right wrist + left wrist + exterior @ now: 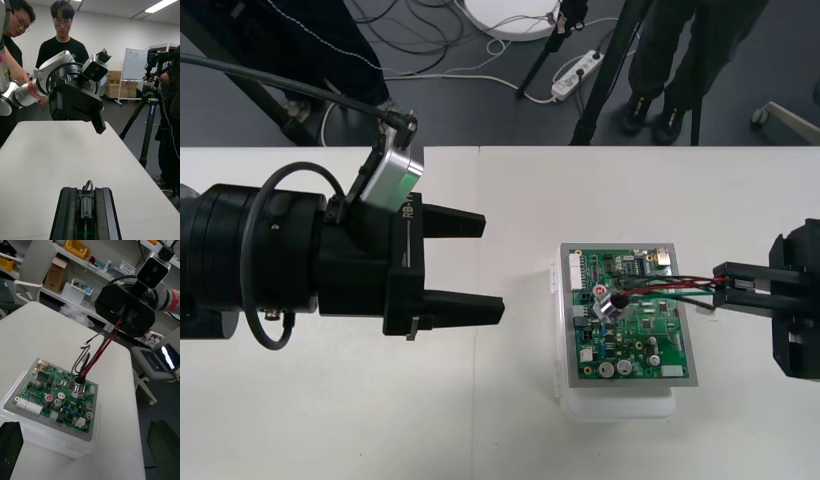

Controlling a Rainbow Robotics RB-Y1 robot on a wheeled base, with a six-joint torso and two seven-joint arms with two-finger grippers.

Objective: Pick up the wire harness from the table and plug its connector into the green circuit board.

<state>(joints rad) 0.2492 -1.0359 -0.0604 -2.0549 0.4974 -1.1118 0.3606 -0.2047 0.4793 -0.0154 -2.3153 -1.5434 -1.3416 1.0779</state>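
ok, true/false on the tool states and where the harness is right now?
1. The right tool is shut on the harness wires. True.
2. The left tool is shut. False: it is open, left of the green board.
3. The metal socket of the harness hangs over the green board. True.
4. Both tools hold the harness. False: the right tool alone does.
5. The green board sits on a white base. True.
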